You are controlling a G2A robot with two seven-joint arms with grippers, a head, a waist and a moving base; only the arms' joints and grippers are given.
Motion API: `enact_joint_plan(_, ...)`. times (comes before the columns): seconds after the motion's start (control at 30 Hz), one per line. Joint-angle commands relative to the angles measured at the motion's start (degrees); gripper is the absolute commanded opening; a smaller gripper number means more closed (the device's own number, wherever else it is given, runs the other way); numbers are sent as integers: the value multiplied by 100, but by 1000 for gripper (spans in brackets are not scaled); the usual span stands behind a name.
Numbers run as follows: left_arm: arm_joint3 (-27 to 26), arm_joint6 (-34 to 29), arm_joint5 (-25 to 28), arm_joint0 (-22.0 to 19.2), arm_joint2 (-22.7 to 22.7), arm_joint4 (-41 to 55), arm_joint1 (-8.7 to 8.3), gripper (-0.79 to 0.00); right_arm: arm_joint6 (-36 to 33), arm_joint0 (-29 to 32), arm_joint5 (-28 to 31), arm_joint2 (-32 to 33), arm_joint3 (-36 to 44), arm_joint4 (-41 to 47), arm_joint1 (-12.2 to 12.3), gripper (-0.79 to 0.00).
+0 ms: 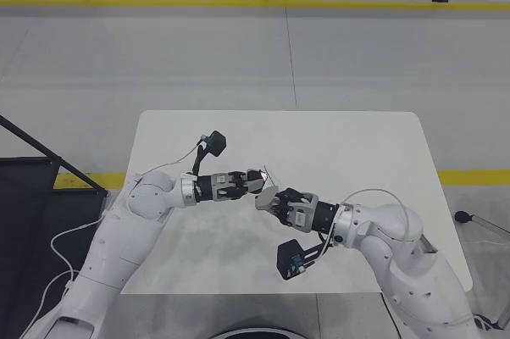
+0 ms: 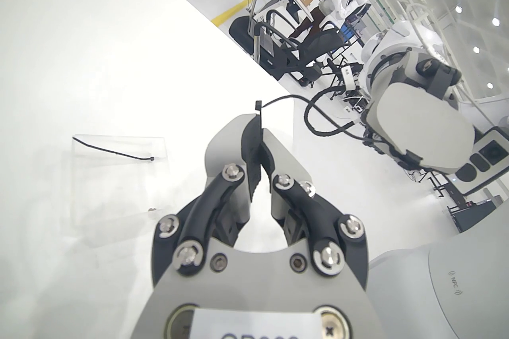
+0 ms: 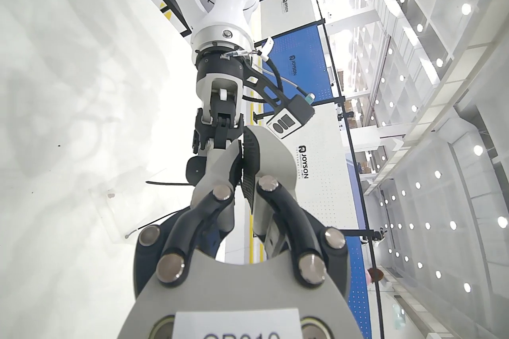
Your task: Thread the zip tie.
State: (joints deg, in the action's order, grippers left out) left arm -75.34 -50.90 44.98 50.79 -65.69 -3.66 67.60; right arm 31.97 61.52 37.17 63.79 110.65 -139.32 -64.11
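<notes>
My left gripper [image 1: 257, 178] [image 2: 260, 142] hangs over the middle of the white table [image 1: 340, 144], shut on a black zip tie just below its head [image 2: 258, 105]. From the head a thin black strap [image 2: 294, 97] curves away in a loop towards my right gripper [image 2: 368, 122]. The right gripper [image 1: 262, 202] [image 3: 241, 161] sits tip to tip with the left one, fingers closed on the strap's far end. The strap between its pads is hidden in the right wrist view.
A second black zip tie [image 2: 115, 154] [image 3: 167, 183] lies on a clear plastic plate [image 2: 119, 189] [image 3: 107, 205] on the table just below the grippers. Bare tabletop surrounds them on all sides.
</notes>
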Motion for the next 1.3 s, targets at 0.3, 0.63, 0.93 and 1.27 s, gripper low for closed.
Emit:
enact_joint_plan(0.3, -7, 38, -10, -19, 107, -21, -44, -785, 246, -117, -12, -220, 6, -398, 82, -785)
enact_joint_plan(0.63, -4, 43, 15, -51, 191, -18, -82, -785, 300, -202, 28, -317, -30, -462, 134, -785)
enact_joint_plan(0.93, -12, 65, 16, -72, 247, -17, -117, -785, 359, -241, 135, -398, -17, -598, 196, -785)
enact_joint_plan(1.27, -29, 60, 78, -79, 301, -47, -161, -785, 330, -244, 118, -415, 4, -636, 258, -785)
